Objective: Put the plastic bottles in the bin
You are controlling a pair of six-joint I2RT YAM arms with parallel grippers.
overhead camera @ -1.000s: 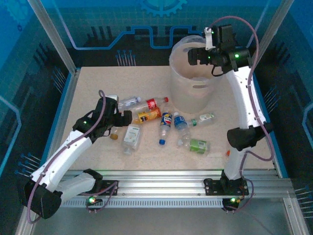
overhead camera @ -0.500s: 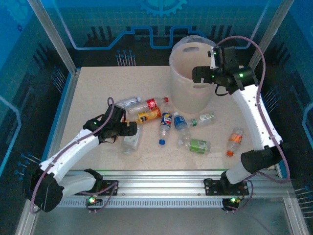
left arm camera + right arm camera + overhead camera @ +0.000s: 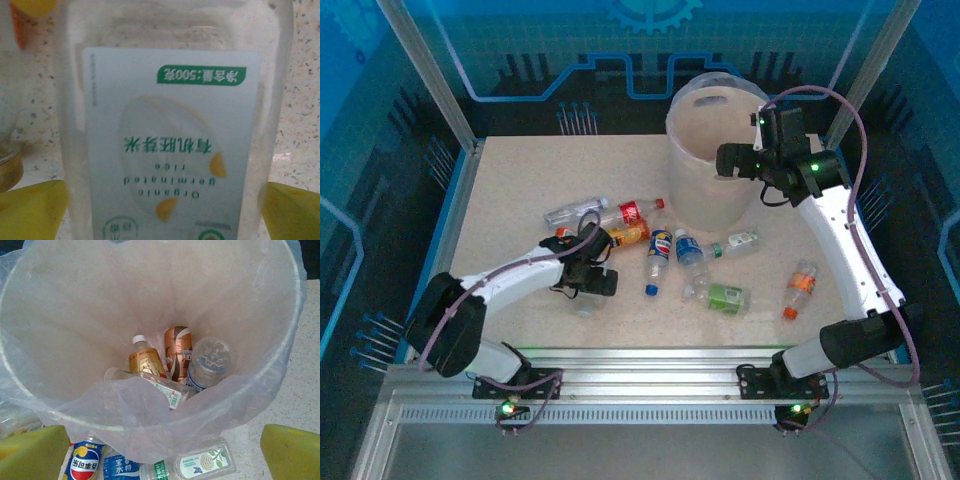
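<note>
Found left gripper [image 3: 598,278] wide open astride white-labelled bottle [image 3: 170,130], long axis straight ahead between the jaws. Noted right gripper [image 3: 728,160] wide, empty, above bin [image 3: 705,205].

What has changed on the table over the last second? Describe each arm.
The left claw moved nearer, down over the white-label bottle, open astride it. The right claw drew back toward the near rim of the bin, open and empty. Nothing gripped or released; the other bottles stayed.

right claw [image 3: 724,160] above bin [image 3: 703,200]; left claw [image 3: 599,283] down among bottles [image 3: 661,246]
</note>
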